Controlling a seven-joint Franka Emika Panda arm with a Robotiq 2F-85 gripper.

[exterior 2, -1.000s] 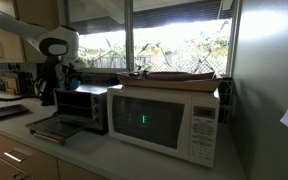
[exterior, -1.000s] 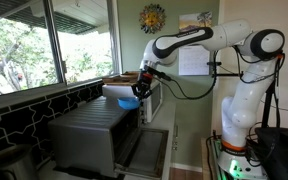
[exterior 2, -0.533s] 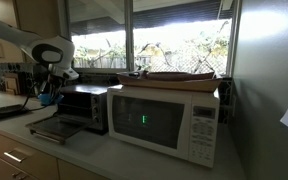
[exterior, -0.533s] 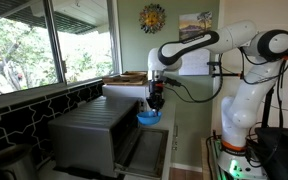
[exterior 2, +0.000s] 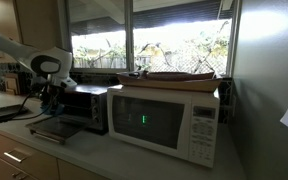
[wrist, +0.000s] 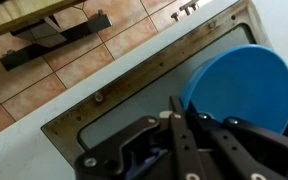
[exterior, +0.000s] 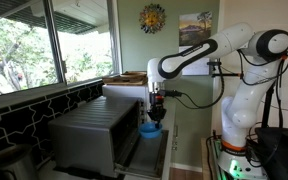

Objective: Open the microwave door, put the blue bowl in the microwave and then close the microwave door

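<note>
The grey brushed-metal microwave (exterior: 92, 135) stands on the counter, and it also shows in an exterior view (exterior 2: 85, 107). The microwave door (exterior: 146, 152) hangs open, folded down flat in front of the microwave; it shows in both exterior views (exterior 2: 48, 129). My gripper (exterior: 154, 113) is shut on the rim of the blue bowl (exterior: 150, 129) and holds it just above the open door, in front of the cavity. In the wrist view the blue bowl (wrist: 239, 85) sits in my gripper (wrist: 187, 122) above the door's dark window (wrist: 114, 105).
A white microwave (exterior 2: 165, 121) with a wooden tray (exterior 2: 180, 75) on top stands beside the grey microwave. Windows run behind the counter. A tiled backsplash (exterior: 24, 110) lies along the wall. Drawers (exterior 2: 14, 158) are below the counter edge.
My gripper has moved down with the blue bowl, from level with the grey microwave's top to just above the open door.
</note>
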